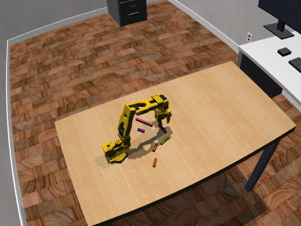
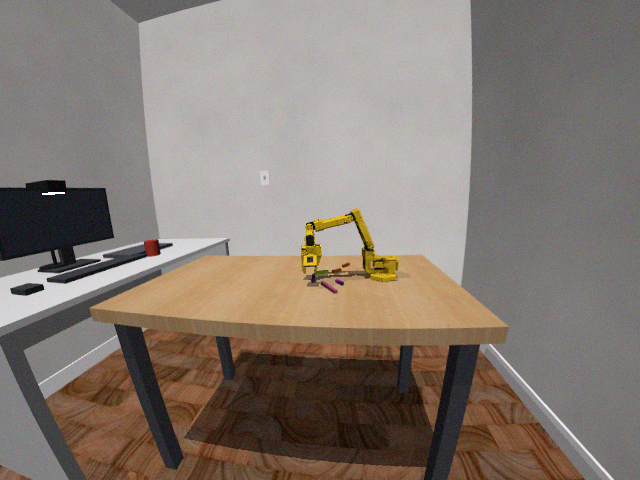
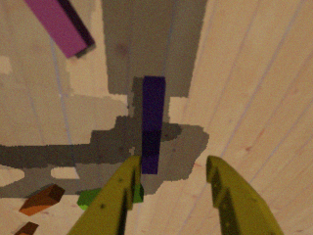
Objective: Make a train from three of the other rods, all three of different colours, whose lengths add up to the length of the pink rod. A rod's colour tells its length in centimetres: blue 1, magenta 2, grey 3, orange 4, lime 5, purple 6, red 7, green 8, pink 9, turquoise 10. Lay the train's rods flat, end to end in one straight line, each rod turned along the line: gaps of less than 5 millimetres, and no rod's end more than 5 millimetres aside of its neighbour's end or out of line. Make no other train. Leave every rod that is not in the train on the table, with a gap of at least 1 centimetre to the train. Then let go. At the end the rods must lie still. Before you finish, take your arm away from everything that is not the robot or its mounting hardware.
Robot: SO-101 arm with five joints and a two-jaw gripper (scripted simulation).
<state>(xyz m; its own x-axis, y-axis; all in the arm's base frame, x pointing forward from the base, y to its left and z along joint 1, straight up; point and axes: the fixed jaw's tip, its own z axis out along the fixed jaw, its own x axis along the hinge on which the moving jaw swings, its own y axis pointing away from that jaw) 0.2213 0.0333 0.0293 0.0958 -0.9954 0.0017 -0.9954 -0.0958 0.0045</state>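
No train yet: rods lie scattered on the light wooden worktop (image 1: 218, 117). Yellow gripper (image 3: 173, 193) hovers over the flat purple rod (image 3: 153, 122), fingers part-open, holding nothing.

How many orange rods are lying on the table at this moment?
2. One orange rod lies near the lime rod, in the arm's shadow; the other orange rod lies apart, nearer the table's front edge. None appears hidden.
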